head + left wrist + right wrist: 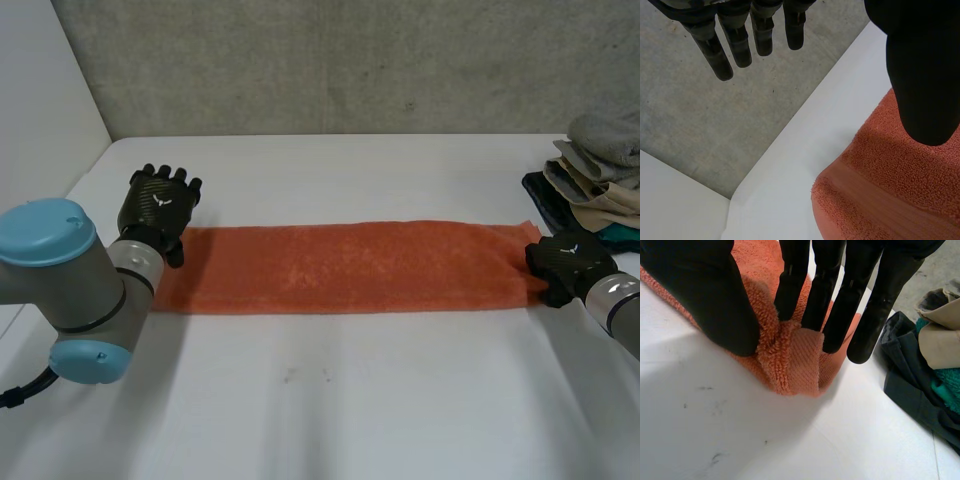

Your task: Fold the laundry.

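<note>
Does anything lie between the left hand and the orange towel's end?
Nothing visible does. The left hand is open over one end of the orange towel; the right hand pinches the other end.

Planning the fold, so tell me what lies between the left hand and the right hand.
The head view shows the orange towel stretched flat on the table from left hand to right hand.
</note>
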### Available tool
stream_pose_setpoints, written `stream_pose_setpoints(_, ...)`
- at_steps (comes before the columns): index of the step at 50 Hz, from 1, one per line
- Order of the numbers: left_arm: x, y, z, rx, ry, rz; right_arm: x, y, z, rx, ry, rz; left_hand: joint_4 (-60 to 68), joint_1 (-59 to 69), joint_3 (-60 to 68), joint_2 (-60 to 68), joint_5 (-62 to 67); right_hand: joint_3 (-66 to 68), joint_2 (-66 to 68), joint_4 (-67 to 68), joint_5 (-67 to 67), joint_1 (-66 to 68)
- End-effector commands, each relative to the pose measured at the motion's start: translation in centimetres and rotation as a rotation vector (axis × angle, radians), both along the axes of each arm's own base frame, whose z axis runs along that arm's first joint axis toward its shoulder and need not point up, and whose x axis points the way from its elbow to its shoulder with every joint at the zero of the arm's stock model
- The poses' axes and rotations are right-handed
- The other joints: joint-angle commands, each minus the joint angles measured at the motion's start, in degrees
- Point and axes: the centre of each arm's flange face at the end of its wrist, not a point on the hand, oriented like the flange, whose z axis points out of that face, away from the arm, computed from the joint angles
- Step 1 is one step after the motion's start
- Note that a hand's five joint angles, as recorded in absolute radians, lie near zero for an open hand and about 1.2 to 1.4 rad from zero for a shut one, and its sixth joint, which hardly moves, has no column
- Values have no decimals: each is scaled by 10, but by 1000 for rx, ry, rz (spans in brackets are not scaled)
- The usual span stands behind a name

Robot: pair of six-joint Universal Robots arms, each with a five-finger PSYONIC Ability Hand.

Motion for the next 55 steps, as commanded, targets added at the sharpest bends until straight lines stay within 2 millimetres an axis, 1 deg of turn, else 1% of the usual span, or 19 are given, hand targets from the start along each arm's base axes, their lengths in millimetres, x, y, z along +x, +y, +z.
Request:
stream_pose_setpoints(1, 0, 1, 7, -16, 5, 1, -18, -6, 5, -12, 6, -50, -10, -2, -14, -11, -18, 206, 204, 203, 220, 294)
stream_pose_setpoints(6, 1, 4, 13, -26, 8, 0, -42, -11, 14, -39, 61, -107, -10, -2, -14, -11, -18, 206, 204, 203, 220, 294)
stream_pose_setpoints(11, 5, 11, 21, -37, 12, 3, -82, -19, 31, -98, 204, -186, -10, -2, -14, -11, -18, 206, 204, 203, 220, 294)
stream_pose_setpoints(15, 7, 16, 24, -38, 17, 6, -103, -22, 35, -108, 325, -226, -10, -2, -14, -11, -18, 206, 204, 203, 220, 294)
stream_pose_setpoints(18, 9, 18, 26, -39, 22, 5, -105, -23, 38, -114, 371, -227, -10, -2, -14, -11, -18, 206, 204, 203, 220, 294)
stream_pose_setpoints(20, 10, 20, 29, -42, 33, -4, -93, -21, 45, -133, 373, -204, -10, -2, -14, -11, -18, 206, 204, 203, 220, 294)
stream_pose_setpoints(22, 9, 21, 30, -42, 37, -15, -73, -18, 56, -171, 359, -165, -10, -2, -14, -11, -18, 206, 204, 203, 220, 294)
stream_pose_setpoints(25, 13, 21, 38, -59, 50, -17, -15, -7, 80, -251, 268, -53, -10, -2, -14, -11, -18, 206, 204, 203, 220, 294)
stream_pose_setpoints(28, 18, 20, 43, -69, 54, -3, 22, 3, 89, -283, 205, 30, -10, -2, -14, -11, -18, 206, 204, 203, 220, 294)
stream_pose_setpoints(29, 20, 19, 47, -80, 56, 3, 49, 11, 96, -312, 168, 93, -10, -2, -14, -11, -18, 206, 204, 203, 220, 294)
stream_pose_setpoints(32, 22, 20, 52, -94, 62, 7, 95, 30, 107, -357, 117, 213, -10, -2, -14, -11, -18, 206, 204, 203, 220, 294)
stream_pose_setpoints(33, 23, 19, 55, -100, 71, 12, 124, 43, 111, -382, 95, 293, -10, -2, -14, -11, -18, 206, 204, 203, 220, 294)
stream_pose_setpoints(36, 26, 20, 57, -100, 86, 18, 170, 68, 106, -407, 67, 423, -10, -2, -14, -11, -18, 206, 204, 203, 220, 294)
stream_pose_setpoints(37, 27, 20, 59, -101, 99, 19, 199, 85, 103, -422, 43, 506, -10, -2, -14, -11, -18, 206, 204, 203, 220, 294)
stream_pose_setpoints(41, 27, 22, 59, -89, 128, 19, 254, 118, 85, -466, -7, 652, -8, -1, -12, -10, -17, 206, 204, 203, 220, 294)
stream_pose_setpoints(45, 26, 24, 57, -81, 137, 15, 289, 140, 58, -502, -52, 777, -8, -1, -12, -10, -17, 206, 204, 203, 220, 294)
stream_pose_setpoints(51, 24, 25, 58, -83, 143, 8, 315, 178, 23, -478, -86, 948, -8, -1, -12, -10, -17, 206, 204, 203, 220, 294)
stream_pose_setpoints(52, 23, 25, 59, -85, 145, 5, 314, 180, 15, -461, -77, 958, -8, -1, -12, -10, -17, 140, 138, 136, 154, 227)
stream_pose_setpoints(55, 20, 26, 61, -89, 151, -4, 313, 179, 12, -448, -66, 941, -8, -1, -12, -10, -17, -454, -456, -457, -440, -366)
